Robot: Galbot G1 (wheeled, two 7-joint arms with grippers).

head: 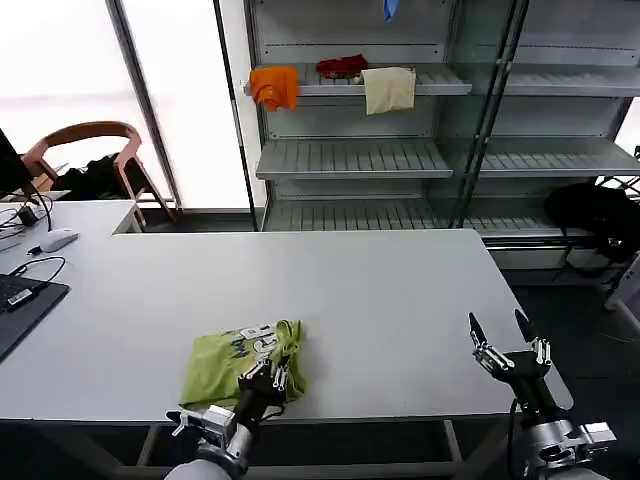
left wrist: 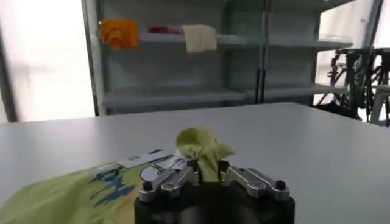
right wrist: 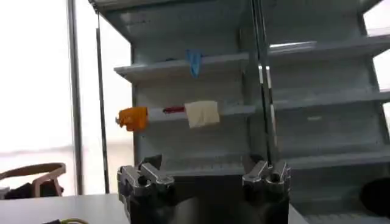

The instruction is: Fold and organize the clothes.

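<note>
Bunching T-shirt — in left end effector

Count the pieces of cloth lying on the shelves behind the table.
4, three on the same shelf: an orange cloth at its left end, a dark red cloth in the middle, a cream cloth draped over the edge beside it; and a blue one on the shelf above. Others may be hidden.

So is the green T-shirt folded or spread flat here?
Folded, not flat: the T-shirt lies as a compact bundle near the table's front edge, with the left gripper shut on a bunched-up corner.
</note>
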